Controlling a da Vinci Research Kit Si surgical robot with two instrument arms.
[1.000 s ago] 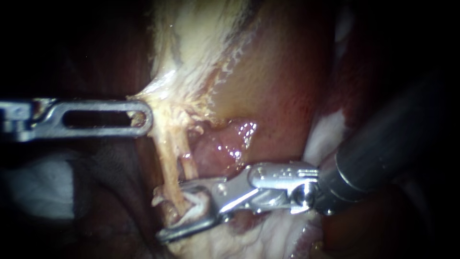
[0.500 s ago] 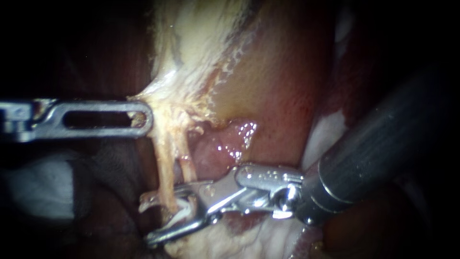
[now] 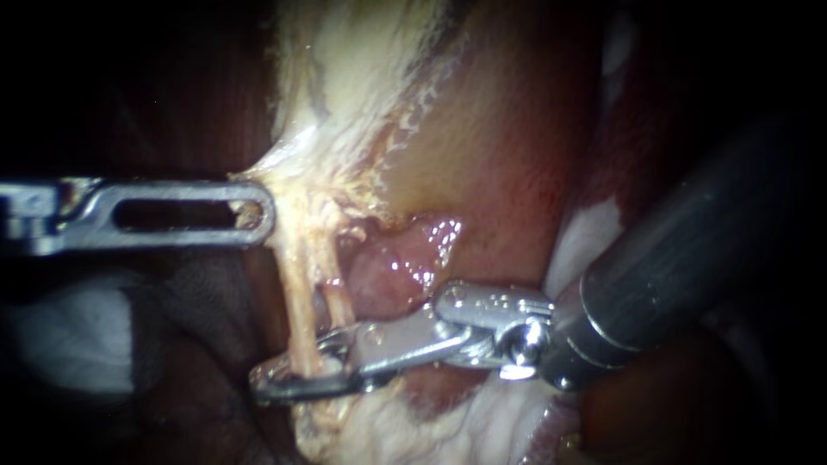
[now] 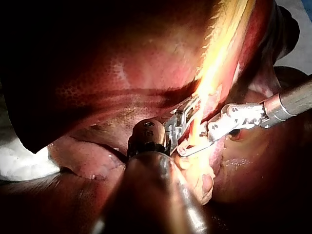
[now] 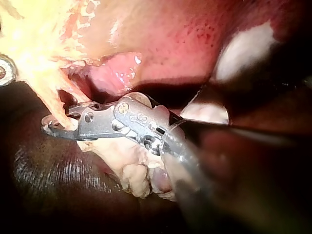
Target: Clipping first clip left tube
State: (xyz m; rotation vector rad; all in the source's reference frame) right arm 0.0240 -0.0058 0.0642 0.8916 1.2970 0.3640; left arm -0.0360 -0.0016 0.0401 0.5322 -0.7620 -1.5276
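At lower centre of the endoscope view, our right instrument (image 3: 274, 384), silver hinged jaws on a dark shaft coming from the right, is squeezed down across the thin tan left tube (image 3: 297, 297). Both jaws touch it from two sides, with barely a sliver of gap. The tube runs down from the frayed pale-yellow fibrous tissue (image 3: 323, 202) at mid-frame into the jaws. The shorter tan right tube (image 3: 340, 300) lies just beside it, ending near the upper jaw; we cannot tell whether it is caught. The clip is hidden between the jaws.

At centre left, our left instrument (image 3: 257, 211), a flat silver slotted jaw on a shaft from the left, is clamped on that fibrous tissue and holds the tubes taut.

In the right wrist view the jaw tips (image 5: 52, 127) reach past the tube (image 5: 57, 105), so we judge the full width is enclosed.

To do this well:
- Finish the squeeze square to the tube, with no twisting or pulling.
- Hold the left instrument's tension steady.
- Check that the right tube is outside the jaws.
- Open fully before backing straight out, so the clip does not drag.

The main risk is a partly closed clip or tearing this thin strand.
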